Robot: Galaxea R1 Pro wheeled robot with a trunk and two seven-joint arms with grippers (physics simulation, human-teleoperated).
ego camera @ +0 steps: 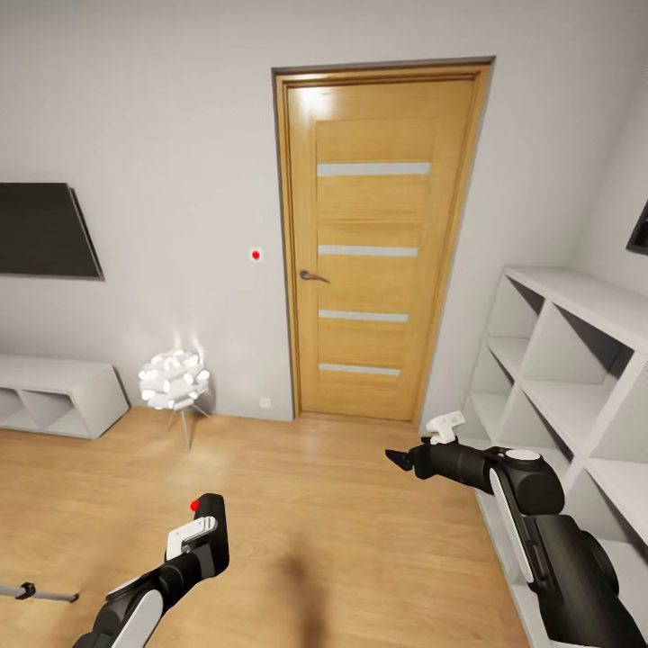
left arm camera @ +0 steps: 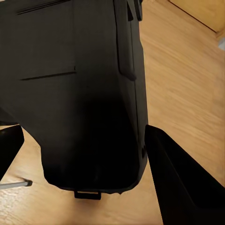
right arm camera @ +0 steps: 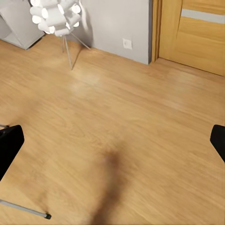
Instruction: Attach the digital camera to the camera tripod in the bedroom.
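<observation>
My left gripper sits low over the wood floor and is shut on the digital camera, a small black body with a red dot on top. In the left wrist view the camera is a large black mass between the two dark fingers. My right gripper reaches out toward the door, open with nothing in it; its fingertips stand far apart over bare floor. A thin silver-grey leg with a black joint crosses the floor at the lower left, its rest out of view; the leg ends in a black foot.
A closed wooden door is straight ahead. White open shelving lines the right wall close to my right arm. A white ball-shaped floor lamp stands left of the door, with a low white cabinet and a wall TV further left.
</observation>
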